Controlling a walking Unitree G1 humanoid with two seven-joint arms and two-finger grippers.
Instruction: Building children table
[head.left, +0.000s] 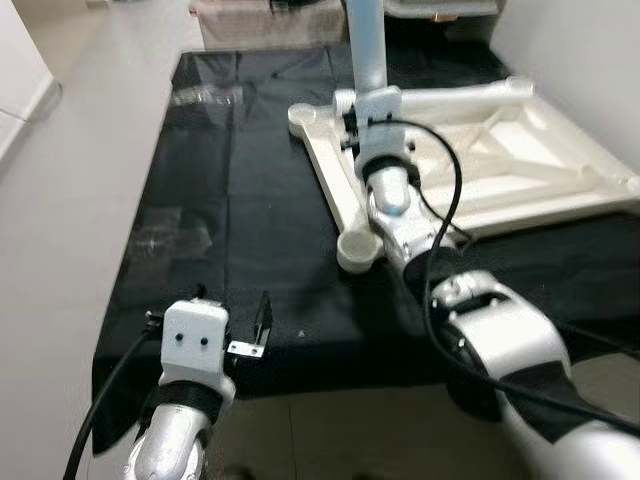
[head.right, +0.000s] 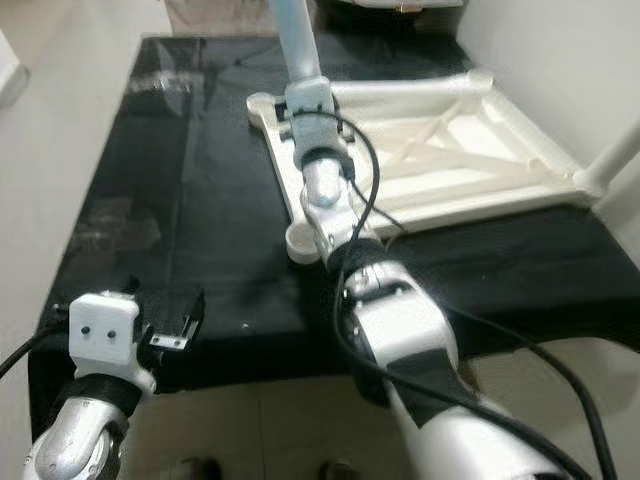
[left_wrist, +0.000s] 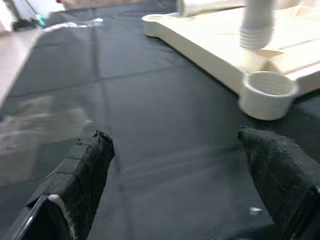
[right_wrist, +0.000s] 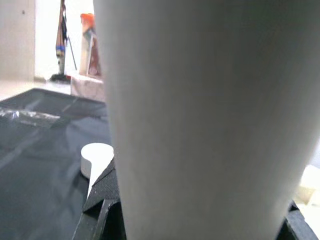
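Tabletop, cream plastic with ribbed underside (head.left: 520, 150), lies upside down on your black sheet-covered bench (head.left: 250, 230). Pale blue round leg (head.left: 367, 45) stands upright, clamped in your right gripper (head.left: 372, 125); empty near corner socket (head.left: 358, 250) sits closer to you. Left gripper (left_wrist: 175, 165) spread, empty, beside it.

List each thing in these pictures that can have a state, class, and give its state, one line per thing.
Table top: upside down on the black sheet, ribs facing up.
Table leg: upright, held by the right gripper.
Near corner socket: empty, no leg in it.
Far corner socket: empty.
Left gripper: open, holding nothing, above the sheet.
Black sheet: spread flat on the bench.
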